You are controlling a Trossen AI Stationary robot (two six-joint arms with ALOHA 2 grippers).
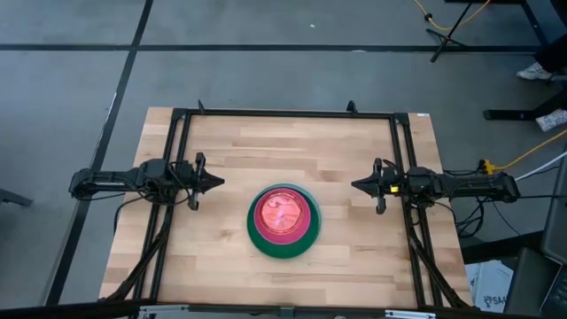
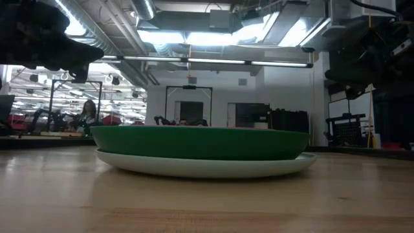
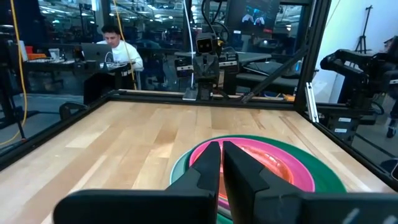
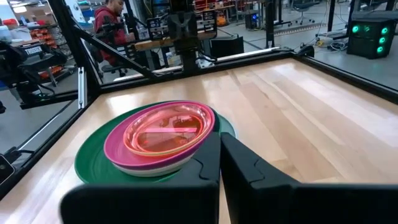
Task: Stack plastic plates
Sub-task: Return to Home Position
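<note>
The plates stand in one stack (image 1: 283, 221) near the middle of the table. A light blue plate (image 2: 207, 167) lies at the bottom on the wood. A dark green plate (image 2: 200, 142) rests in it, then a magenta one (image 4: 158, 152), and a translucent pink-red one (image 4: 168, 130) sits on top. Other plates are hidden or out of view. My left gripper (image 1: 218, 182) hovers to the stack's left, shut. My right gripper (image 1: 357, 185) hovers to its right, shut. Neither touches anything.
A black metal frame (image 1: 283, 113) runs around the table's far, left and right sides. Bare wood (image 1: 283, 146) lies between the stack and the far rail. A person (image 3: 115, 46) sits at a desk beyond the table.
</note>
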